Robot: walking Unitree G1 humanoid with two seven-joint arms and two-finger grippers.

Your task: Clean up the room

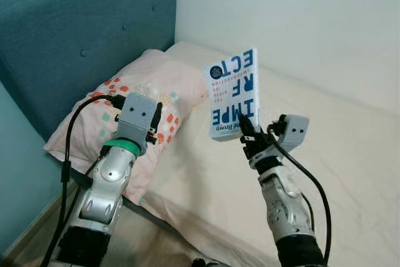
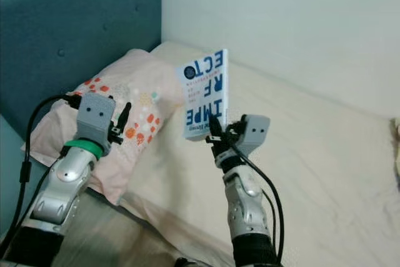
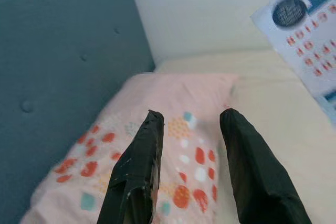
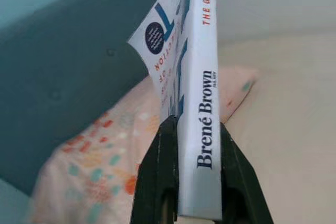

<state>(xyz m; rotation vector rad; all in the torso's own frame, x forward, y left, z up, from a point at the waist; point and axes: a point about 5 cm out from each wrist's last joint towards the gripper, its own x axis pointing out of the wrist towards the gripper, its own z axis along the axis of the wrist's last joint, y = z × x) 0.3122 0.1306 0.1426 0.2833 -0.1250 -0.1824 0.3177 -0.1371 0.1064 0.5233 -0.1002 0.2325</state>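
Silver arms rise from the near edge, one on each side. Beyond them, the bed [image 1: 350,154] with its cream sheet spreads across the middle and right, running back to the white wall. On the left, a teal padded headboard [image 1: 75,35] stands behind a pink pillow [image 1: 156,85] dotted with orange, teal and white spots; the pillow lies at the far left end of the mattress, against the headboard.

At centre, the right gripper [image 4: 190,156] holds a white paperback book [image 1: 232,95] upright above the sheet, just right of the pillow. Its two black fingers [image 4: 160,177] are pressed against the covers at the book's lower end, spine facing the wrist. Blue cover letters show, and the spine reads "Brené Brown".

On the left, the left gripper [image 3: 191,129] hovers over the near part of the pillow, its fingers spread apart with nothing between them.
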